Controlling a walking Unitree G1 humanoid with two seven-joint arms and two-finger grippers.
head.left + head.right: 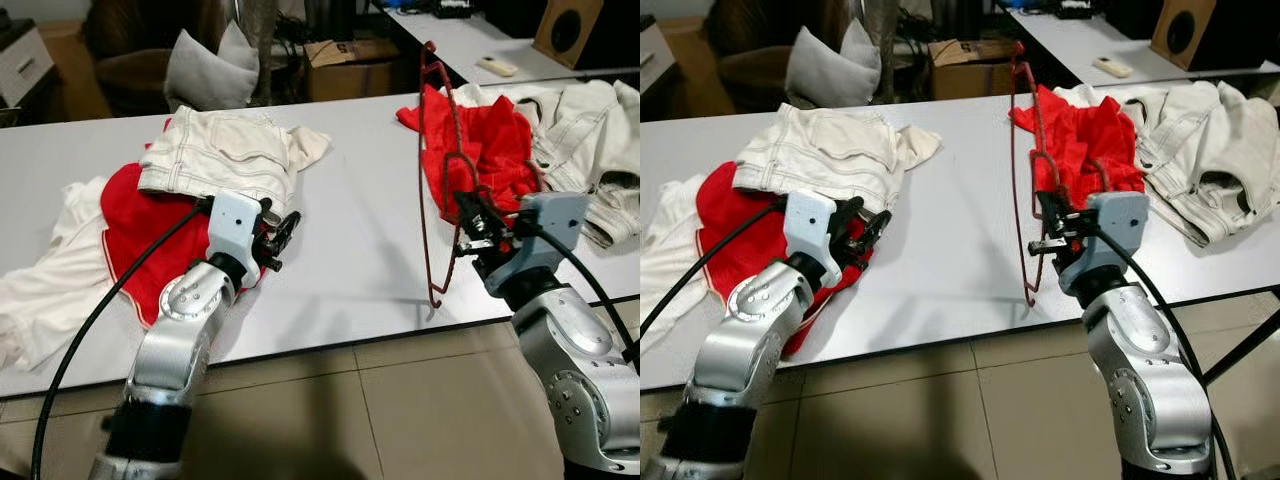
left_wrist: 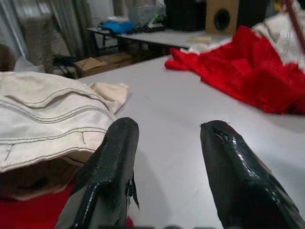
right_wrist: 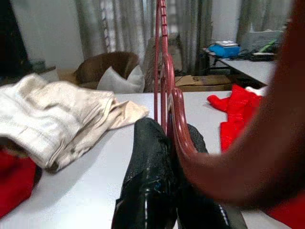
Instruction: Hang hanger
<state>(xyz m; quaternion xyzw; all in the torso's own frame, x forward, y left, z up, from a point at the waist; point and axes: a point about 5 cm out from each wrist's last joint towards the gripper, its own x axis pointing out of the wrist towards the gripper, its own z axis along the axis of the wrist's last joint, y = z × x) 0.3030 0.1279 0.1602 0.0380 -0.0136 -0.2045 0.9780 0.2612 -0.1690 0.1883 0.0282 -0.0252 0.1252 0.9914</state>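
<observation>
nearest to us are our own two silver arms, rising from the tiled floor (image 1: 400,400) toward the white table (image 1: 360,250). our right gripper (image 1: 470,232) has its black fingers pinched tight on the dark red hanger (image 1: 440,180), which stands nearly upright: its lower corner sits at the table's front edge and its top reaches up past the red garment (image 1: 490,150) behind it. in the right wrist view the hanger bar (image 3: 164,95) runs straight up between the closed fingers (image 3: 147,181).

our left gripper (image 1: 280,235) hovers low over the table with its fingers (image 2: 109,176) spread apart and empty, just beside the cream shorts (image 1: 225,155) and the red shirt (image 1: 140,235).

we judge the main risk to be the hold itself: the pinch is on a thin wire, low on a tall frame, so any quick swing could let the hanger pivot or slip in the fingers. its lower corner could also catch the table edge as we lift, and the frame stands close to the red garment and the pale jeans (image 1: 590,140), so it could snag cloth and drag it along.
</observation>
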